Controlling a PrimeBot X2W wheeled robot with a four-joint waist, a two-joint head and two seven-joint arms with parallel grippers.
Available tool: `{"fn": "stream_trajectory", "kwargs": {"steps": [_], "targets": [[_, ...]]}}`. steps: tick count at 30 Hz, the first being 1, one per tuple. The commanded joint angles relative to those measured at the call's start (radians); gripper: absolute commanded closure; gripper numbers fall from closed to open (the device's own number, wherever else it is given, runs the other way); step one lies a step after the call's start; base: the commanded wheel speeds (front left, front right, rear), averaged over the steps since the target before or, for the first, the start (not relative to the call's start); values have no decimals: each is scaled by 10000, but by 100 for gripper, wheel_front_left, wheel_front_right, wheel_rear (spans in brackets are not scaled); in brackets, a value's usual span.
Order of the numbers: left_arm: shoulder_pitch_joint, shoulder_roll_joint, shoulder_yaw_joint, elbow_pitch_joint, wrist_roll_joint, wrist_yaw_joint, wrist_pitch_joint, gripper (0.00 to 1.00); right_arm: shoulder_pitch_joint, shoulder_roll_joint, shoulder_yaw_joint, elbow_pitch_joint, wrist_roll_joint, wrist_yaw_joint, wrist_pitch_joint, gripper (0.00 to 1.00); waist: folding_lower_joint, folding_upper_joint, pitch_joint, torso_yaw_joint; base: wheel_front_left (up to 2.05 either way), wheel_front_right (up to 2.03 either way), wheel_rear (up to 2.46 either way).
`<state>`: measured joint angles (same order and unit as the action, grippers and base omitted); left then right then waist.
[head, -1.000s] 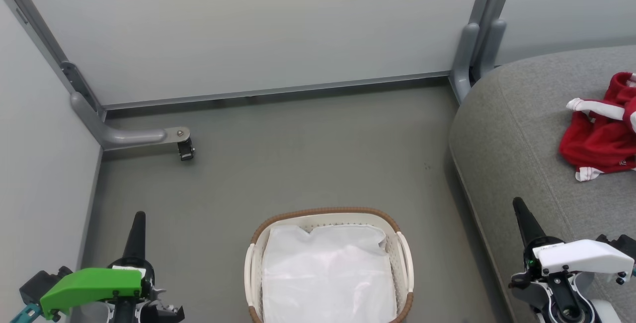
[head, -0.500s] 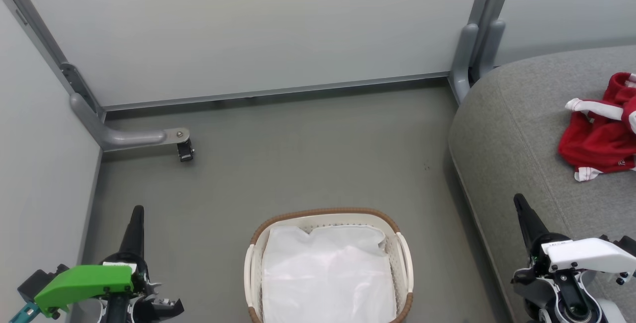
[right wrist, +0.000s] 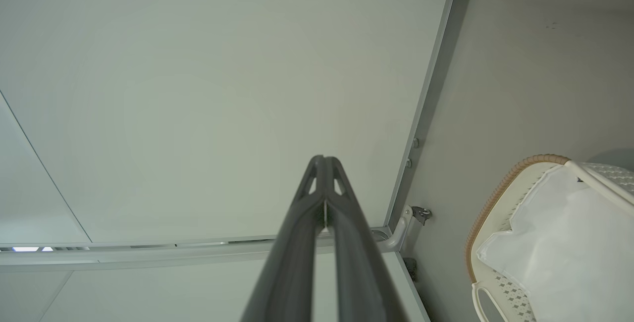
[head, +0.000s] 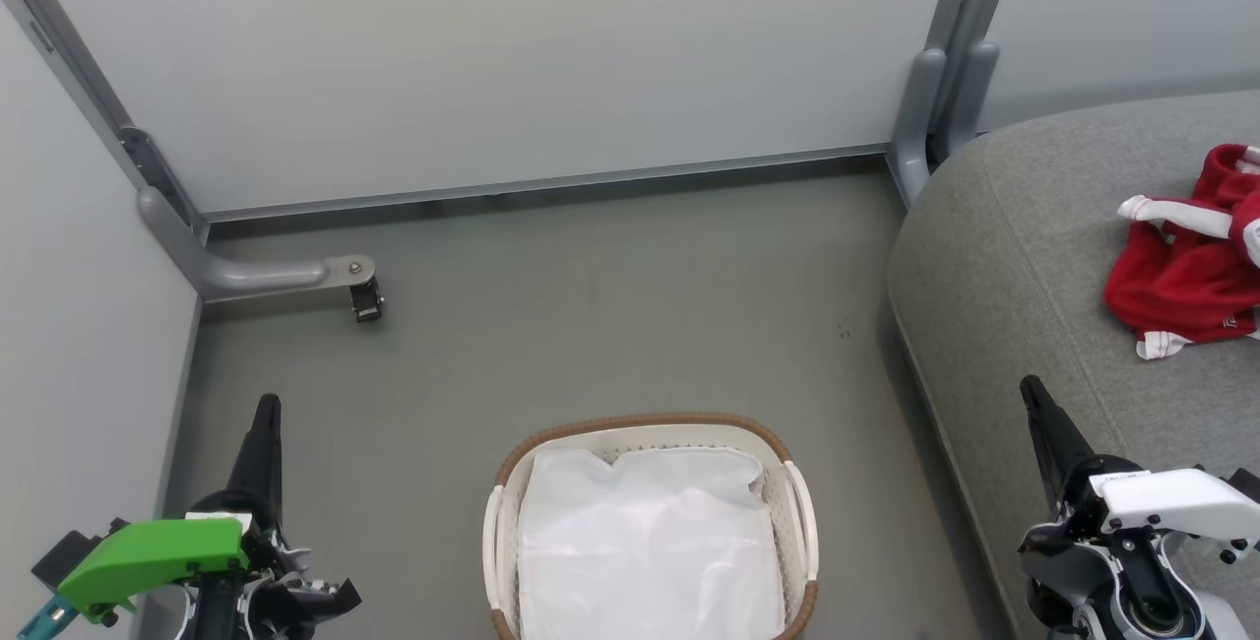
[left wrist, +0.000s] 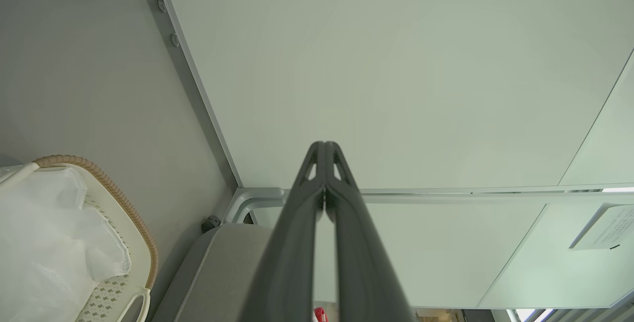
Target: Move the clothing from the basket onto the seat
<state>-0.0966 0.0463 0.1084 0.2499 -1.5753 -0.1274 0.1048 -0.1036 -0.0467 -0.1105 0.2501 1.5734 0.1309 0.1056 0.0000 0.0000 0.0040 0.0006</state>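
Note:
The red clothing (head: pixel 1186 276) with white trim lies crumpled on the grey seat (head: pixel 1024 256) at the right edge of the head view. The cream basket (head: pixel 645 428) with its brown rim stands on the floor at bottom centre, holding a white liner (head: pixel 645 542). My left gripper (head: pixel 266 406) is shut at the lower left, beside the basket and holding nothing. My right gripper (head: pixel 1030 386) is shut at the lower right, over the seat's front edge, below the clothing and apart from it. Both wrist views show fingertips pressed together: left gripper (left wrist: pixel 324 144), right gripper (right wrist: pixel 323 158), with the basket (left wrist: pixel 119 203) (right wrist: pixel 495 198) to one side.
Pale partition walls (head: pixel 492 59) close off the back and left. A grey metal foot with a small caster (head: pixel 366 297) juts onto the floor at the left. Another grey post (head: pixel 935 89) stands by the seat's back corner. Grey floor (head: pixel 610 305) lies between basket and wall.
Both arms have risen slightly, the left also drifting left. Clothing, basket and seat have stayed put.

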Motion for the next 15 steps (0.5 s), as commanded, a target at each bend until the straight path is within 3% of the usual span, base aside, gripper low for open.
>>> {"fn": "stream_trajectory", "kwargs": {"steps": [1,15], "targets": [[-186,70,66,-58,-216,-48,84,100,-82,-63,-39,-62,223,-3,71,100,0,0,-3,-2,0,0,0],[-173,71,78,-61,-394,-58,131,100,-79,-64,-55,-81,411,-3,115,100,0,0,-9,-6,0,0,0]]}}
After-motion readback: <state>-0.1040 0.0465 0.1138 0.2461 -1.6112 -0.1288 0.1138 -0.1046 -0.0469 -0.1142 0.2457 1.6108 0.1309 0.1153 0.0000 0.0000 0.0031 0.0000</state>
